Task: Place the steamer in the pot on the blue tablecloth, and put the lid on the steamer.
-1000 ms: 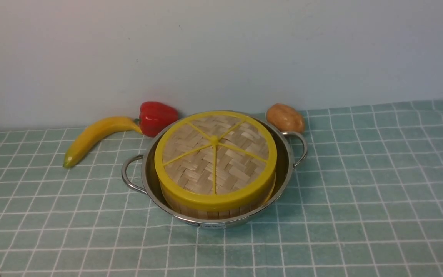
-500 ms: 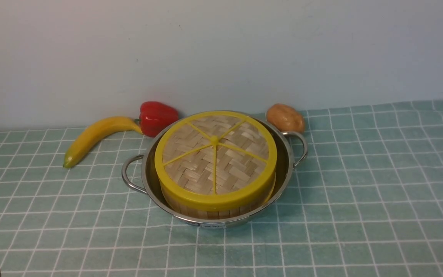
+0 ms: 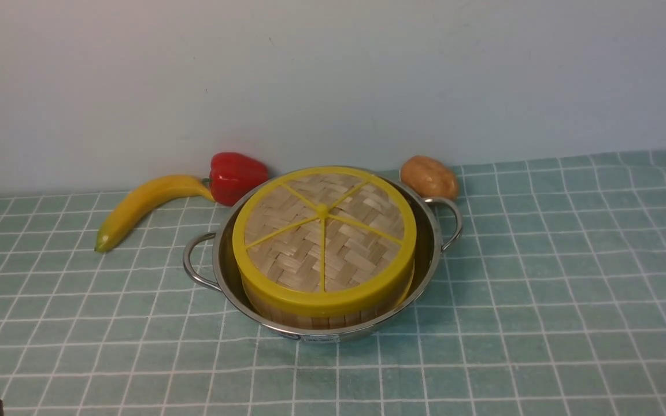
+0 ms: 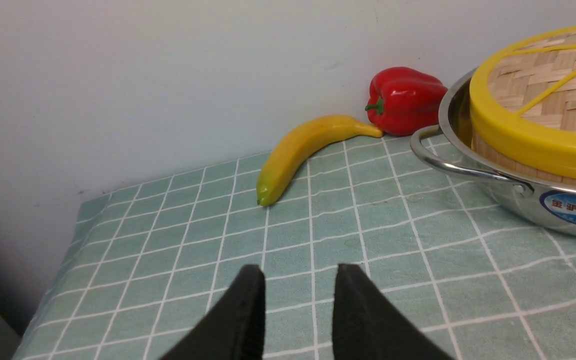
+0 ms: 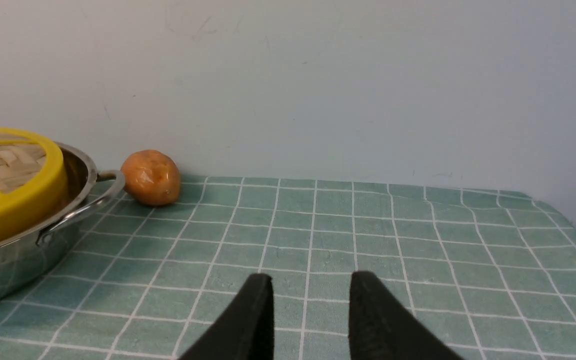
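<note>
Tablecloth (image 3: 541, 277) unchanged, left gripper (image 4: 299, 272) showing slightly more at the edge, mostly cut off; both grippers' (image 5: 311, 280) fingers stand apart.

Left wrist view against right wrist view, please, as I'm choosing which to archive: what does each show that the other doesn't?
Only the left wrist view: banana, red pepper, left gripper.
Only the right wrist view: potato, right gripper.
Both: parts of the pot, lid, steamer and blue tablecloth.

Plain pale wall (image 3: 333, 81) w/ small dark marks, soft light, bluish-grey tint
</note>
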Tool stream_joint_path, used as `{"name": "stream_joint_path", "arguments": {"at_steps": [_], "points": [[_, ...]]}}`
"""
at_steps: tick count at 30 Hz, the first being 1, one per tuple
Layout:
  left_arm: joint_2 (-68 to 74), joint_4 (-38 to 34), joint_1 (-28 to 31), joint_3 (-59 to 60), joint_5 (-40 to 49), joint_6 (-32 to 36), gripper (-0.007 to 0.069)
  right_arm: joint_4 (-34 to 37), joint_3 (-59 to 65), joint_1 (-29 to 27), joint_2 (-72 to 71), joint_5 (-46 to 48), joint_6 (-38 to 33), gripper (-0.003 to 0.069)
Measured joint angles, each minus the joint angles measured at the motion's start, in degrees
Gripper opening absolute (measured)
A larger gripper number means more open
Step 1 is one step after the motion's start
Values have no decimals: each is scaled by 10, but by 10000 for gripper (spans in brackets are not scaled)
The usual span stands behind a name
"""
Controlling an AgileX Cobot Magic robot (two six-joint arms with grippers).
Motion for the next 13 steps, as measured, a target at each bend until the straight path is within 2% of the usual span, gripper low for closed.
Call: {"name": "stream_joint_path", "arguments": {"at_steps": [13], "points": [[0,0,0,0,0,0,215,0,0,0,0,0,0,240]]}}
